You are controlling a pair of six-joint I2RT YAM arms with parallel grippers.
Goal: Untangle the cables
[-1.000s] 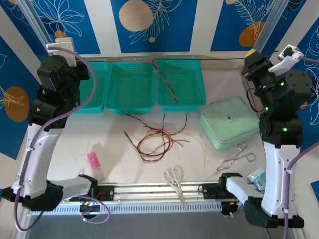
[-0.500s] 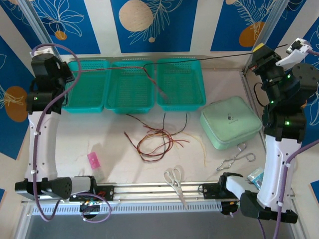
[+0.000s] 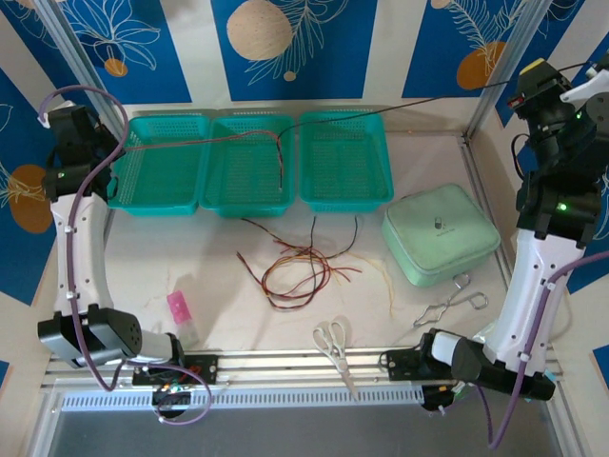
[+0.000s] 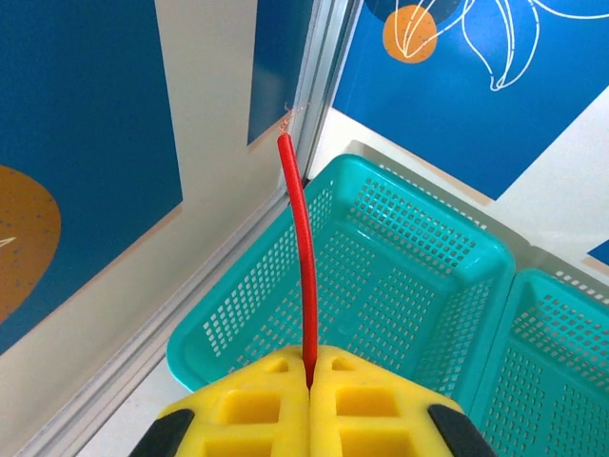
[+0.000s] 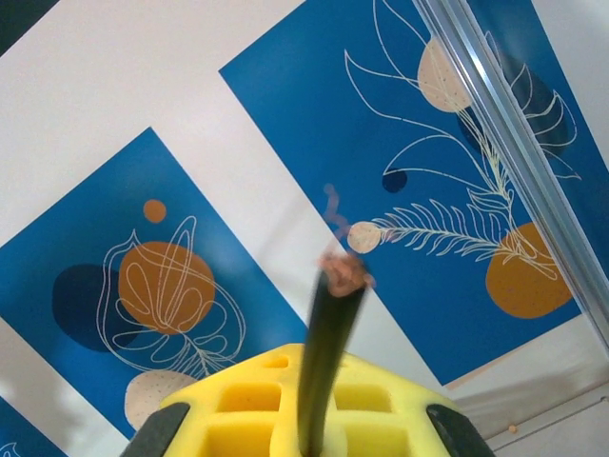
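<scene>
Left gripper (image 4: 309, 367): far left, pads pressed together on the end of a red cable (image 4: 303, 248). Right gripper (image 5: 319, 386): far right and raised, pads pinching the end of a black cable (image 5: 331, 333). Both cables run taut above the teal trays and meet in a twist (image 3: 280, 143) over the middle tray (image 3: 249, 208), with a tail hanging below it. Remaining cables: a tangled pile (image 3: 300, 268) on the table, near side of the trays, held by neither gripper. Handling, as judged: draw the two ends apart slowly and evenly so the twist slides off along the tail. Thin ends may slip from the pads under a sharp pull, and a hard tug could tighten the twist.
</scene>
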